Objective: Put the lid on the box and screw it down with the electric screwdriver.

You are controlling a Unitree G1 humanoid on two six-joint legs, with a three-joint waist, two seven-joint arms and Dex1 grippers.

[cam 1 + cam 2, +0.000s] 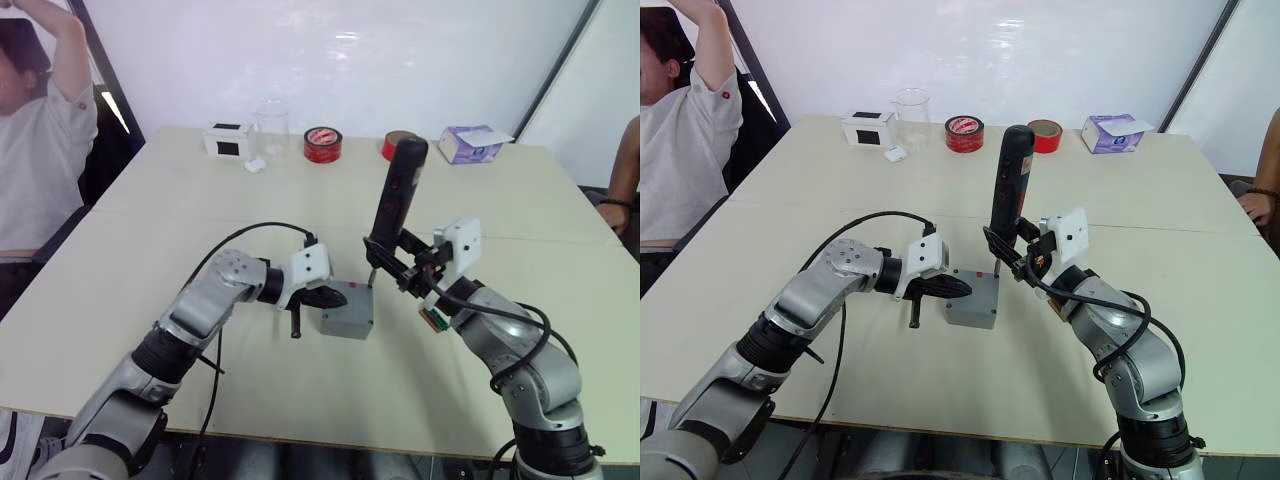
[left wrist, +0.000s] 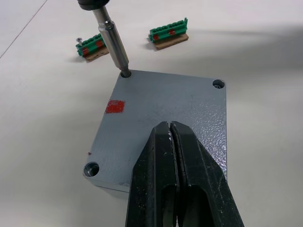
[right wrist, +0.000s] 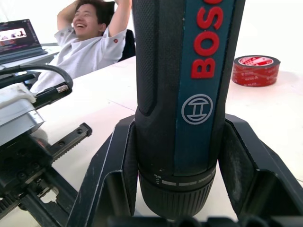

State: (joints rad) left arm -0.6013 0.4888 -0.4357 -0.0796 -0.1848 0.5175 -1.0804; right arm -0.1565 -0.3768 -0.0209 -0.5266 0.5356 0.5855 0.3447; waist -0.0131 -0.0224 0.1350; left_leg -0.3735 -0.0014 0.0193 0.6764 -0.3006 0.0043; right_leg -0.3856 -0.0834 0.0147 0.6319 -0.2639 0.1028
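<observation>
Hidden: the screw under the bit cannot be made out; the fourth corner of the lid (image 2: pixel 161 113) is covered by the left gripper (image 2: pixel 171 156), so three corner holes can be counted, one of them filled by the bit.
Cut off: the electric screwdriver (image 1: pixel 395 195) runs out of the top of the right wrist view; the person (image 1: pixel 40 130) at the table's far left is cropped at the frame edge.
Lid: lies flat on the box (image 1: pixel 347 312), edges lined up, a red mark on its top face.
Box: one, near the middle of the table (image 1: pixel 300 190), between the two arms.
Electric screwdriver: one, held nearly upright, its thin metal bit set into a corner hole of the lid.
Left gripper: jaws pressed together, tips resting on the lid's top.
Right gripper (image 3: pixel 177 189): jaws clamped on the electric screwdriver's lower body.
Green-and-brown pieces (image 2: pixel 169 35): two, on the table just to the right of the box.
Tape rolls (image 1: pixel 322 144): two red ones at the far edge.
Other far-edge things: one clear beaker (image 1: pixel 271 128), one white-and-black box (image 1: pixel 228 139), one purple tissue box (image 1: pixel 470 145).
</observation>
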